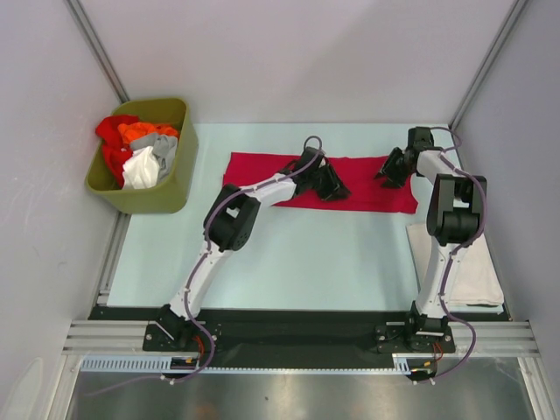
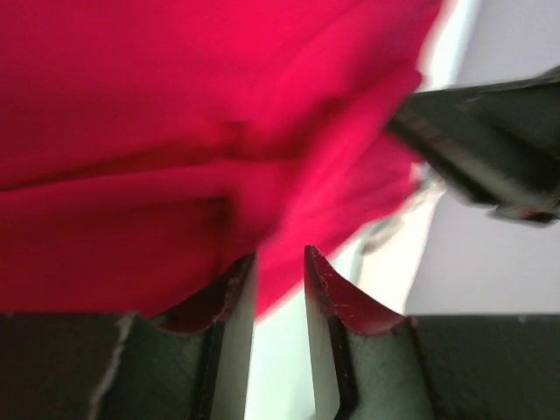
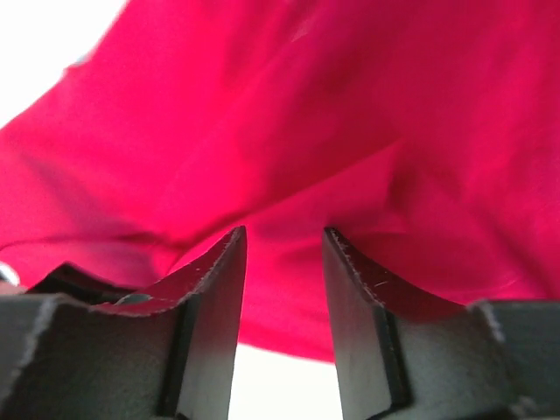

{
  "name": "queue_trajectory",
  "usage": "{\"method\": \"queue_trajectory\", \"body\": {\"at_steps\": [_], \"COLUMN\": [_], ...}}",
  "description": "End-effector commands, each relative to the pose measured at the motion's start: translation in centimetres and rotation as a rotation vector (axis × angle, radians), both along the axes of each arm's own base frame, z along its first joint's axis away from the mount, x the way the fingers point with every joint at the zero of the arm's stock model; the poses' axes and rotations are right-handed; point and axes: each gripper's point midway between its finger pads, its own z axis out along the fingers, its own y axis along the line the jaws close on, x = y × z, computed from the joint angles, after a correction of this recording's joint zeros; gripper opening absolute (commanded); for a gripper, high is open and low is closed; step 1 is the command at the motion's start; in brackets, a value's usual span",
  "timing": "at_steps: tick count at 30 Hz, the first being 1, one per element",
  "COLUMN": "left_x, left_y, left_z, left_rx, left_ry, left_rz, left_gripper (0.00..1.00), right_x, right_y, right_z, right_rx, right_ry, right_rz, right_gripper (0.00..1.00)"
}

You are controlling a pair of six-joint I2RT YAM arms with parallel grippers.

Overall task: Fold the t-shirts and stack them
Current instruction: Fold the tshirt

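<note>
- Pale blue-green tabletop [image 1: 306, 262] fills my top view, with both arms bolted at its near edge.
- Along the far edge I see a crimson-red t-shirt [image 1: 363, 192] laid flat in a long band, from left of centre to near the far right corner.
- An off-white t-shirt [image 1: 479, 276] lies at the right edge, towards the near corner, beside the right arm.
- At the far left corner stands an olive-green bin [image 1: 149, 199], holding crumpled red [image 1: 114, 131], orange [image 1: 144, 131], grey [image 1: 164, 144] and white [image 1: 140, 168] t-shirts.
- My left gripper [image 1: 331, 185] sits over the middle of the crimson-red t-shirt. Its wrist view shows the fingers [image 2: 238, 293] a narrow gap apart, with tabletop showing between them.
- My right gripper [image 1: 391, 169] is over that t-shirt's right end. Its fingers [image 3: 219, 289] stand apart, with red cloth behind the tips and nothing pinched.
</note>
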Motion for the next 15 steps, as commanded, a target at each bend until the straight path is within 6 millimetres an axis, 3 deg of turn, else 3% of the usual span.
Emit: {"method": "queue_trajectory", "body": {"at_steps": [1,3,5,6,8,9,10,11,12,13,14,15], "left_x": [2.5,3.5,4.0,3.6,2.7,1.9,1.0,-0.1,-1.4,-2.1,-3.5,-4.4], "left_y": [3.2,5.2,7.7,8.5,10.4,11.2,12.2,13.1,14.1,15.0,16.2,17.1], "left_z": [3.1,7.1,9.0,12.6,14.0,16.6,17.1,16.1,18.1,18.3,16.1,16.2], "left_rx": [0.076,0.108,0.169,0.16,0.192,0.19,0.212,0.247,0.25,0.262,0.294,0.3], "left_ry": [-0.117,-0.231,-0.292,-0.346,-0.382,-0.425,-0.416,-0.41,-0.433,-0.436,-0.394,-0.393], "left_rz": [-0.046,-0.056,-0.054,-0.051,-0.078,-0.082,-0.088,-0.117,-0.117,-0.118,-0.138,-0.138], "left_gripper": [0.33,0.36,0.4,0.41,0.46,0.47,0.48,0.49,0.5,0.49,0.5,0.5], "right_x": [2.1,2.6,2.6,2.2,1.5,0.6,-0.1,-0.7,-2.2,-2.9,-3.7,-4.4], "right_y": [-1.9,-2.4,-3.2,-3.6,-5.1,-5.2,-5.4,-5.4,-5.2,-5.0,-4.6,-4.1], "right_z": [0.9,1.8,3.1,3.9,4.8,5.7,6.0,6.5,6.8,7.2,7.3,7.5], "right_rx": [-0.042,-0.077,-0.136,-0.154,-0.215,-0.212,-0.212,-0.209,-0.204,-0.191,-0.168,-0.142], "right_ry": [-0.031,-0.046,-0.056,-0.041,-0.012,0.008,0.024,0.034,0.062,0.066,0.069,0.064], "right_rz": [-0.043,-0.037,-0.032,-0.034,-0.074,-0.086,-0.098,-0.107,-0.131,-0.15,-0.158,-0.162], "right_gripper": [0.46,0.52,0.59,0.62,0.71,0.72,0.74,0.79,0.83,0.87,0.89,0.91]}}
